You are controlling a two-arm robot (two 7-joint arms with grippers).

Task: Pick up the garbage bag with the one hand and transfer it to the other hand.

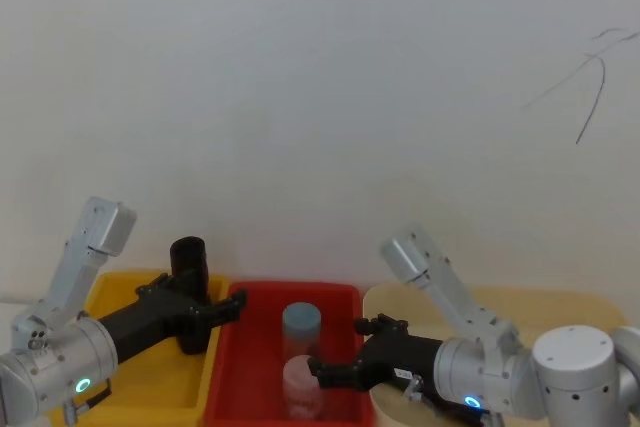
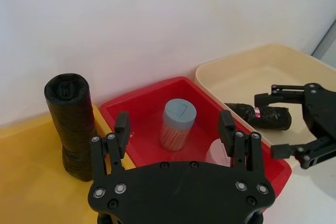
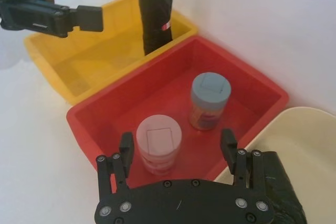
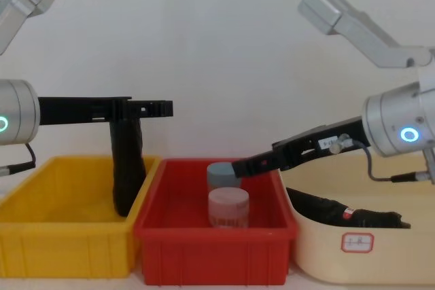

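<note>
Nothing of the handover is done yet, as far as the views show: the pick-up, the lift and the pass all remain.

At the far left, the yellow plastic bin (image 4: 68, 236) has smooth, hard walls. In it the garbage bag (image 2: 71, 124) stands upright, a thick black tube of crinkly film with ridged wraps and a small red-and-white mark (image 3: 166, 25) on its lower half. The left gripper (image 1: 225, 307) (green ring at the wrist) hangs over this bin at the height of the roll's top with its long black fingers spread wide and nothing between them; the roll is just beside them, not enclosed.

The middle red bin (image 4: 214, 249) holds two squat round jars, one with a blue-grey lid (image 3: 210, 100), one pink-lidded (image 3: 157, 142). The right gripper (image 3: 177, 141) (blue ring) hovers above the red bin, fingers parted and empty.

On the right, a rounded beige tub (image 4: 380, 249) holds a slimmer black roll (image 4: 340, 210) lying on its side.
</note>
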